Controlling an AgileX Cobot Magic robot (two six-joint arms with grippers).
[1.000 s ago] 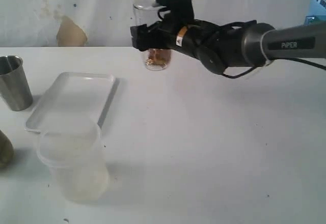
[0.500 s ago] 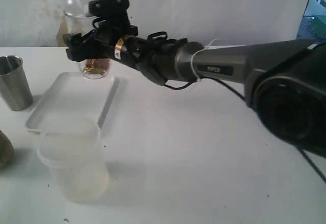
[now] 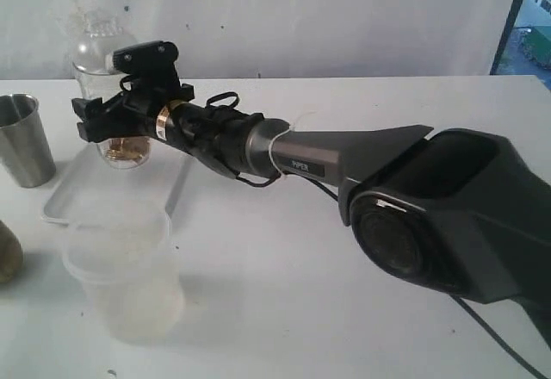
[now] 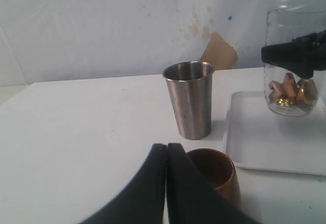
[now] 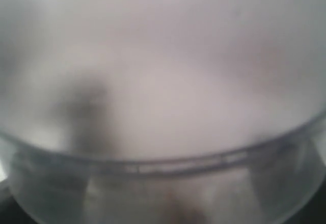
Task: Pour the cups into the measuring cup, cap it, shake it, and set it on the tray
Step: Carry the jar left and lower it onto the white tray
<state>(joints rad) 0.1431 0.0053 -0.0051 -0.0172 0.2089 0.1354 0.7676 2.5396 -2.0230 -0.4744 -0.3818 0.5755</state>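
**Right gripper [image 3: 96,122] setting the capped measuring cup [image 3: 110,86] at the tray [image 3: 176,191].** The right arm reaches across the table. Its jaws stand wide and clasp the cup's clear wall from the side. That wall, blurred, fills the right wrist view.

The cup is upright, its long axis vertical, over the tray's far end and inside the rim. Its base lies a little above the tray floor. The domed cap [image 3: 100,41] sits on the cup's mouth, knob uppermost.

By this reading only the lowering and the release are left. The coming move turns on the base meeting the tray floor squarely before the jaws part. The fingers then need to draw off sideways, away from the cup, without tipping it.

**Containers.**
- **Measuring cup:** small brown and gold pieces [image 4: 289,92] lie heaped at its bottom; above them it is clear.
- **Tumbler [image 4: 189,102]:** it stands off the tray, just beside its long rim, and nothing shows in the visible part of its inside.
- **Brown cup [image 4: 218,172]:** it stands near the same rim and looks empty.
- **Frosted tub [image 3: 125,267]:** it stands just off the tray's near end, and its contents cannot be read.

**Left gripper [image 4: 166,152].** Its fingers are pressed together and hold nothing. It is just beside the brown cup, off the tray, and farther from the measuring cup than the right gripper.
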